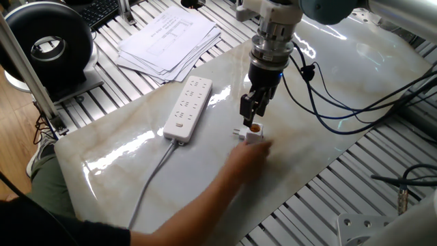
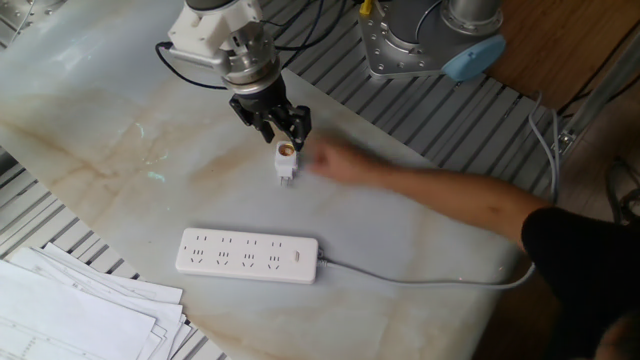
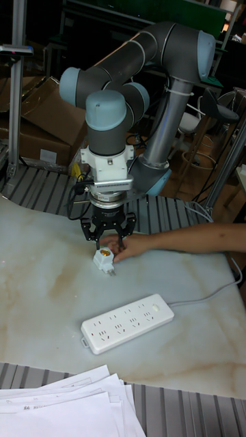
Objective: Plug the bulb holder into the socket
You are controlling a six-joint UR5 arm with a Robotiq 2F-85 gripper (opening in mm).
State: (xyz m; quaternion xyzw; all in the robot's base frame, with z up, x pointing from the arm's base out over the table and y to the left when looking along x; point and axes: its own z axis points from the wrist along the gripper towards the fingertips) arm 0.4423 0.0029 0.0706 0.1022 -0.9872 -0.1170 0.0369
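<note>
Hovering over the bulb holder, gripper jaws spread wide either side, gripping nothing, person's hand right beside it, holder upright on marble surface, socket well apart, unplugged.

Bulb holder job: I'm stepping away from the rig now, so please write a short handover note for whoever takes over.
Tool: open, fingers straddling the top of the bulb holder, not clamped on it.
Bulb holder: on the marble table, orange opening up, prongs toward the socket.
Person's hand: right beside the holder; contact cannot be told.
Socket: flat on the table, apart from the holder, nothing plugged in.
Done: tool positioned over the holder.
Left: grasp, carry, plug in.
</note>
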